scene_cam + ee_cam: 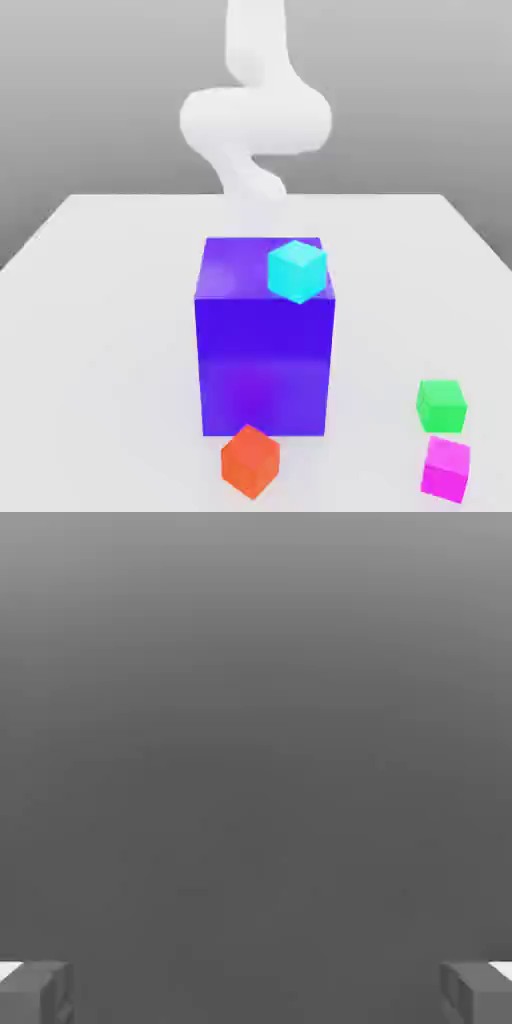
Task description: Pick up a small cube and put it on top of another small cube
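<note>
Nearest in the exterior view, at about six o'clock on the white bench, sits a small orange cube, turned corner-on and touching or nearly touching the foot of the big block behind it. Off at about four o'clock lie a small magenta cube and, just beyond it, a small green cube; the two are close together but apart.

In the middle of the bench stands a large blue-violet cube, far taller than the small ones. On its top face, toward the front right corner, rests a small cyan cube, tilted slightly, with one corner near the edge.

Farthest back, at twelve o'clock, the white robot arm rises and curls above the bench, well clear of every cube. In the hand view the two grey fingers stand wide apart with nothing between them, facing plain grey background.

Any small cube looks rigid, light and smooth-sided, so it should neither crush nor sag, though flat glossy faces could slip under a weak pinch. The best hold is probably across two opposite flat side faces, mid-height, fingers squared to them. The green and magenta pair seem the easiest pick and target, being open from above and close together; the orange one is crowded by the big block.
</note>
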Tool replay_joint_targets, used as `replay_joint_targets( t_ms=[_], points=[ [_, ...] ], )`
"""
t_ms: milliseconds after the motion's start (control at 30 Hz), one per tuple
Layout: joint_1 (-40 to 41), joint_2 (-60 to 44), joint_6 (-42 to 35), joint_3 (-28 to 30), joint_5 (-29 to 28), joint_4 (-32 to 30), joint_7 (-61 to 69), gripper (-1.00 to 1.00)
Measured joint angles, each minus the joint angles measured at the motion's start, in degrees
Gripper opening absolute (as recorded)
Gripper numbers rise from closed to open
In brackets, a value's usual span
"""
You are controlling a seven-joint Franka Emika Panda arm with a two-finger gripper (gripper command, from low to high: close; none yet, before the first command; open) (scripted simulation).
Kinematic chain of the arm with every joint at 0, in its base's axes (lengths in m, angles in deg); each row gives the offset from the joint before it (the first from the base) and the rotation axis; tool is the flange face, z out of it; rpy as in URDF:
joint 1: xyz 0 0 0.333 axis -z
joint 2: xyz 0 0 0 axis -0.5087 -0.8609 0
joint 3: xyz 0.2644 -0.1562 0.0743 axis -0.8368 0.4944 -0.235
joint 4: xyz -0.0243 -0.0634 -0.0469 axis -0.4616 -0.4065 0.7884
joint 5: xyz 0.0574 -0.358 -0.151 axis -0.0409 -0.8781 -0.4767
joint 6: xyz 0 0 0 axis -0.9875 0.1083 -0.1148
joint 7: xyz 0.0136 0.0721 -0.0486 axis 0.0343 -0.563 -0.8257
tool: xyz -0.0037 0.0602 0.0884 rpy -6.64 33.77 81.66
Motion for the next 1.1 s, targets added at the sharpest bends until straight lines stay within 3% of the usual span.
replay_joint_targets(
  t_ms=[600, 900, 1067, 1100],
  points=[
    [-13.5, -37.7, 13.1, -3.0, 1.7, -2.6, 25.5, 0.00],
    [-17.9, -56.5, 19.6, -5.6, -3.3, -3.8, 34.1, 0.00],
    [-19.8, -66.9, 26.9, -4.1, -5.4, -2.2, 33.9, 0.00],
    [-20.0, -68.1, 27.8, -3.9, -5.6, -1.9, 33.7, -1.00]
  ],
)
